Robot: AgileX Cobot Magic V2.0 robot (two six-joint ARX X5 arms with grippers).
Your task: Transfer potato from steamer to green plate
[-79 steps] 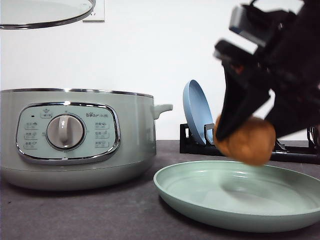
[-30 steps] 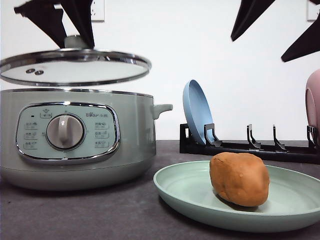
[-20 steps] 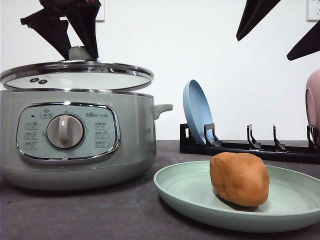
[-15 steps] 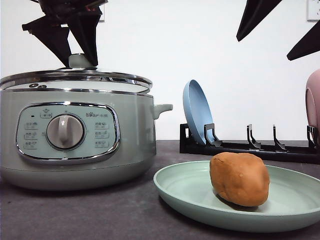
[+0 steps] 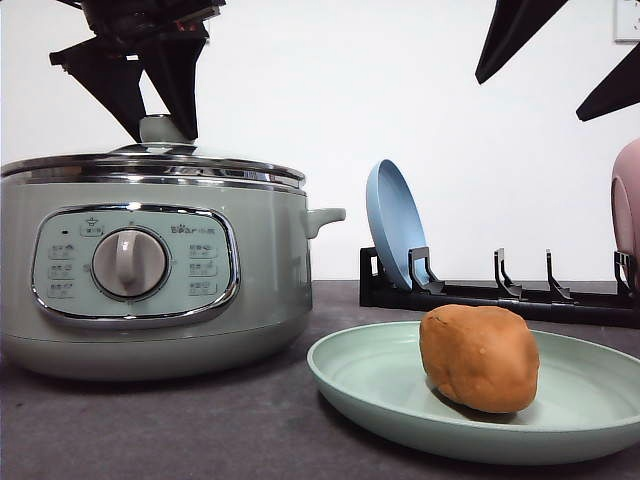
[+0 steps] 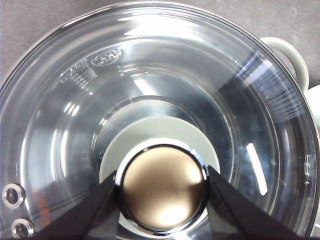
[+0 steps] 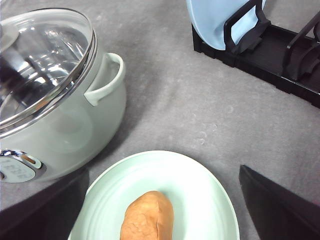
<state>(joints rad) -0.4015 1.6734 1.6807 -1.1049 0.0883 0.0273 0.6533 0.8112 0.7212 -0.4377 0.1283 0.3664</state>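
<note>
The potato [image 5: 479, 358] rests on the green plate [image 5: 380, 390], directly below the spread, empty right gripper [image 5: 560, 55]; the left gripper [image 6: 162, 192] pinches the lid knob [image 6: 163, 188].

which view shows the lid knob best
The left wrist view: the lid knob sits large and centered between the left pincer fingers. The front view shows just its pale side; the right wrist view shows lid glass.

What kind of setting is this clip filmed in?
Probably a staged kitchen worktop rather than a real home kitchen: an electric steamer with a glass lid, a black dish rack holding a blue plate, and a potato on a green plate, against a bare white wall.
</note>
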